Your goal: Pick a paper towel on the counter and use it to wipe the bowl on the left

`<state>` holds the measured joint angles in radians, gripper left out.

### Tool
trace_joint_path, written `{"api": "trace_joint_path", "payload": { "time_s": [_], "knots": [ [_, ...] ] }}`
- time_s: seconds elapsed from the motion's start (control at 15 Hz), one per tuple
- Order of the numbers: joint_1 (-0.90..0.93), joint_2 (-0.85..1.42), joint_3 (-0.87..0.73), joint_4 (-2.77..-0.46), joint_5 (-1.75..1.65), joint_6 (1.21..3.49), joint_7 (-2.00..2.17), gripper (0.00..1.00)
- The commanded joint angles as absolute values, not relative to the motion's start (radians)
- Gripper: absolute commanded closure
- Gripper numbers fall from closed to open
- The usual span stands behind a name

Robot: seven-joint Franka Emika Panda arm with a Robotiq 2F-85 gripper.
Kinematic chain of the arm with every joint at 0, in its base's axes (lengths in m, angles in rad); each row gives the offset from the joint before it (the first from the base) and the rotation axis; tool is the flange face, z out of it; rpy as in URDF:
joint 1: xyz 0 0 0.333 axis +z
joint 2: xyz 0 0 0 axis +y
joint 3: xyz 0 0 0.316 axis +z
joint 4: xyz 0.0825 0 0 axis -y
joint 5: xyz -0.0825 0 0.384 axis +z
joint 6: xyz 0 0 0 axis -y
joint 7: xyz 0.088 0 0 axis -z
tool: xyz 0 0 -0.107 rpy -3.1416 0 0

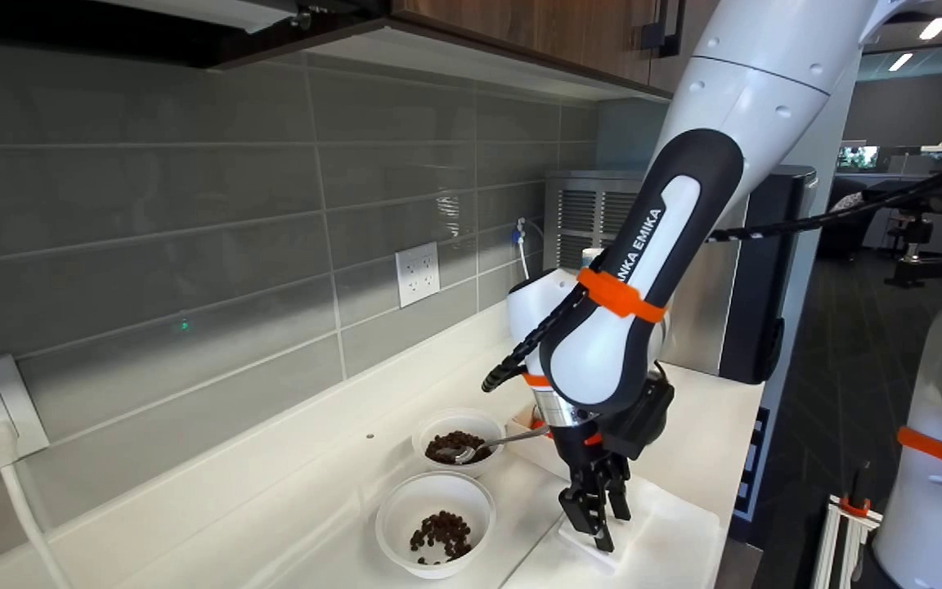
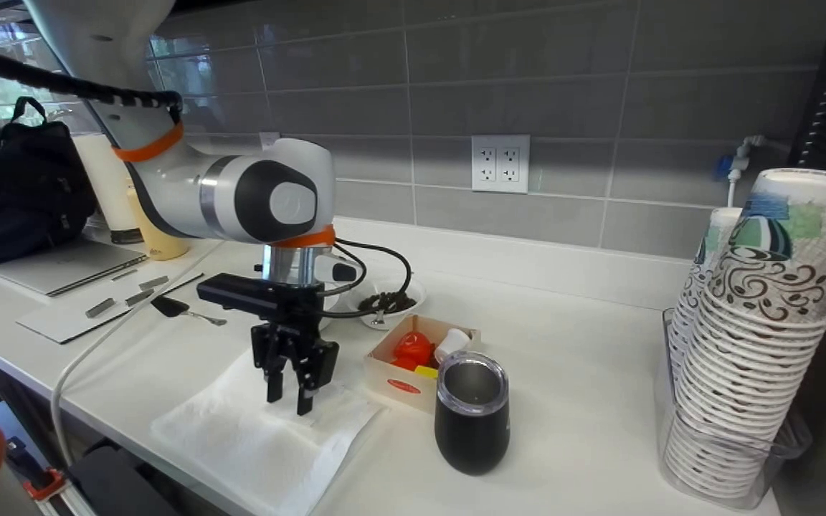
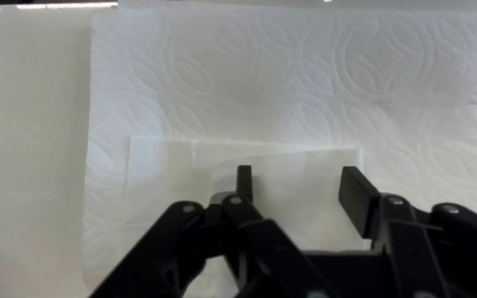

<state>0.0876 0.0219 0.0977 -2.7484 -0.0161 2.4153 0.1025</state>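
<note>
In the wrist view a folded, roughly square paper towel (image 3: 168, 174) lies flat on a larger embossed white sheet (image 3: 246, 78). My gripper (image 3: 297, 182) points down over it, open, its two fingers well apart with only flat paper showing between them. Both exterior views have the gripper (image 1: 612, 532) low over the paper on the counter (image 2: 585, 373); whether the tips touch it I cannot tell. The bowl on the left (image 1: 402, 517), white with dark brown crumbs inside, stands beside the gripper in an exterior view; from the opposite camera my gripper (image 2: 289, 403) and wrist mostly hide it.
A smaller bowl (image 1: 432, 425) with dark contents and a spoon stands behind the crumb bowl. Close to the paper are a small box (image 2: 400, 380) of colourful items and a black tumbler (image 2: 472, 437). Cup stacks (image 2: 743, 358) stand farther off, near the tiled wall (image 1: 217, 213).
</note>
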Motion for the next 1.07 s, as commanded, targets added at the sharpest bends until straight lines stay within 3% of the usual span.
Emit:
{"api": "trace_joint_path", "payload": {
  "time_s": [0.0, 0.2, 0.27, 1.0],
  "knots": [
    [0.100, 0.070, 0.103, -2.747, -0.026, 2.473, 0.127, 0.73],
    [0.106, 0.102, 0.104, -2.747, -0.033, 2.509, 0.142, 0.95],
    [0.108, 0.099, 0.106, -2.745, -0.035, 2.508, 0.146, 0.99],
    [0.113, -0.108, 0.114, -2.756, -0.030, 2.327, 0.131, 0.99]
  ]
}}
